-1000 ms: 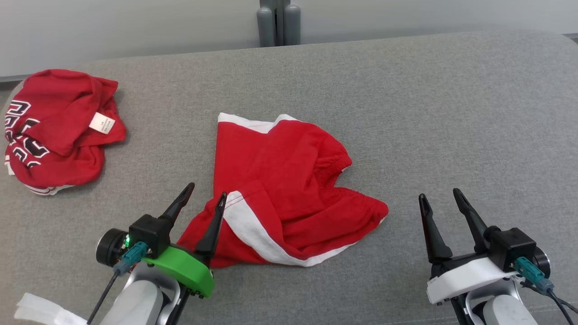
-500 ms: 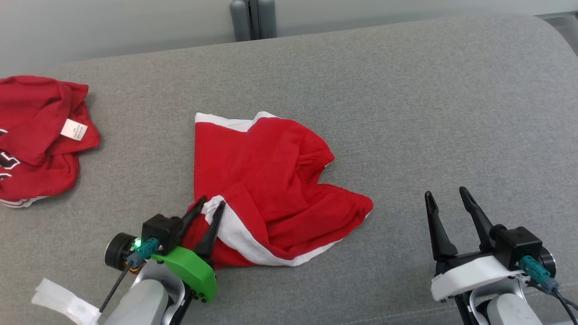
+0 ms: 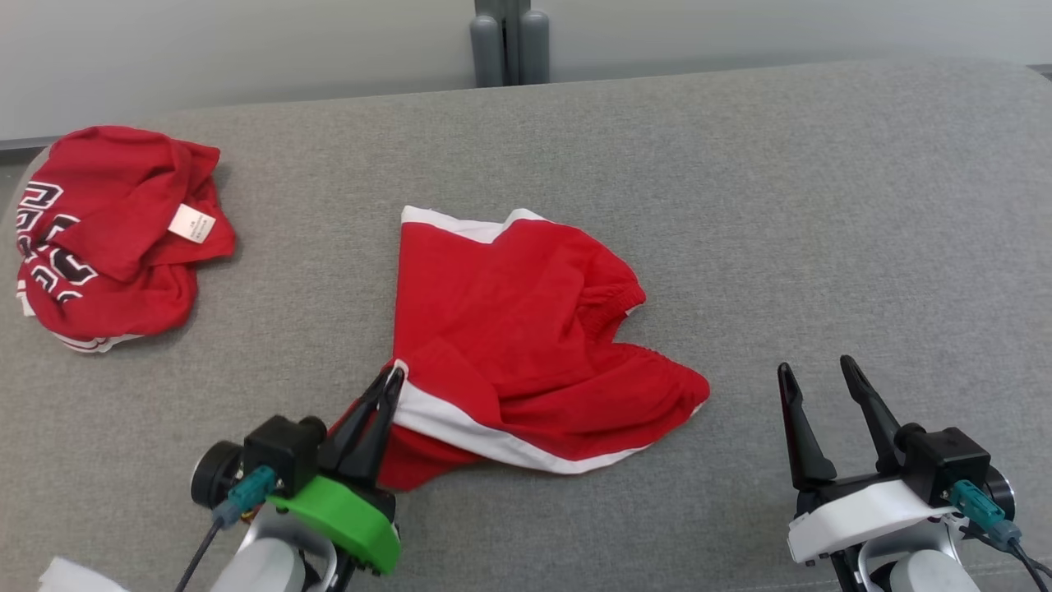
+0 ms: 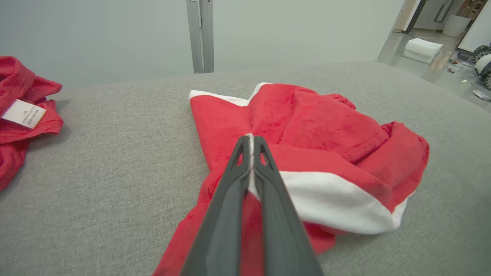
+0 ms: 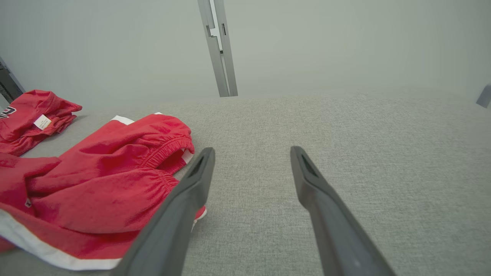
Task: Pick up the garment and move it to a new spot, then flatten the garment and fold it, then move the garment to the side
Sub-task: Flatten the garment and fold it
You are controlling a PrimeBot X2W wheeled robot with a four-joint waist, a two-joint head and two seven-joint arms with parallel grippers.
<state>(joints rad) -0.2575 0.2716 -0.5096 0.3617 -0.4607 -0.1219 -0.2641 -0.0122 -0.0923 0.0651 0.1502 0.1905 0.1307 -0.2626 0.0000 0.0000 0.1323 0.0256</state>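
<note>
Grey fabric-covered desk [image 3: 822, 205] with rounded far corners, set against a pale plain wall; grey upright post [image 3: 509, 41] just behind the far edge. In the left wrist view, open floor beyond the desk's right end, with a pale stacked bundle [image 4: 422, 48] and small clutter too far off to identify.

Red garment [image 3: 526, 329] with white trim, crumpled near the middle of the desk, elastic waistband turned toward the right. Left gripper [image 3: 393, 380] at the garment's near-left corner, jaws together and clamped on the white-trimmed edge, a sliver of white cloth pinched between the fingertips. Right gripper [image 3: 816, 368] over bare desk to the right of the garment, near its right corner but apart from it, jaws wide apart and empty.

Second red garment [image 3: 107, 238] with white-outlined black lettering and a white label, bunched at the far left, well apart from the first.

Progress, as judged: opening step only, grasp made but most of the cloth lying on the desk. Remaining: lift and carry to a new spot, flattening, folding, final move to the side.
</note>
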